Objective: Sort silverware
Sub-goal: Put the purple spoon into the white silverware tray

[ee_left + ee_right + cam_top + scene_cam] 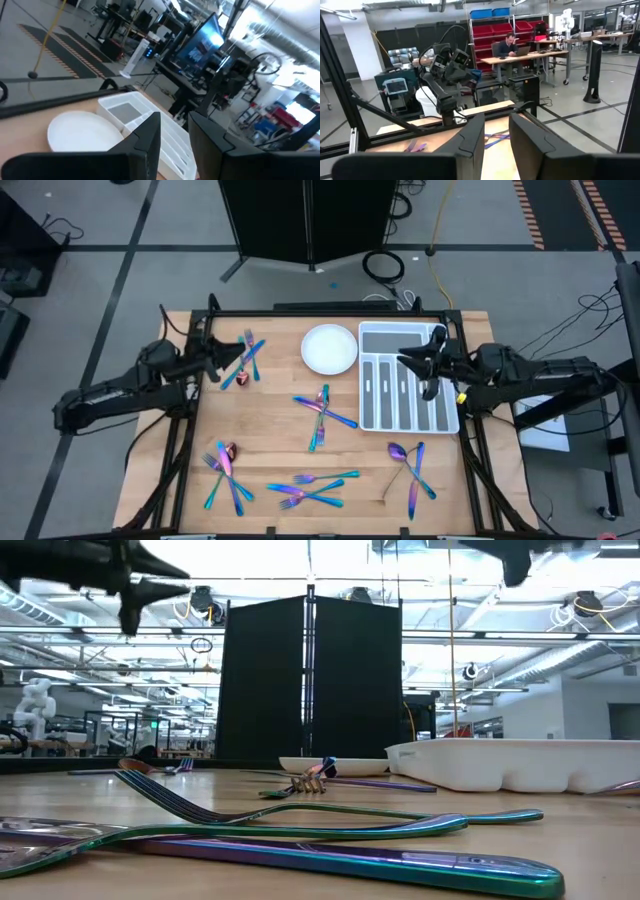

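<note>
Silverware (322, 412) is lying scattered across the bench (270, 440) — nothing showing in the tray (405, 390) at two o'clock. Left end effector (222, 367) and right end effector (428, 388) are hovering part-open, gripping nothing — sorting barely starting.

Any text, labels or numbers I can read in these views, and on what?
No text is readable in any view.
Monitor beyond the table: its blue display is too blurred to read.
Small screen on a cart across the room: too small to read.
Silverware, plate and tray: no markings visible.
</note>
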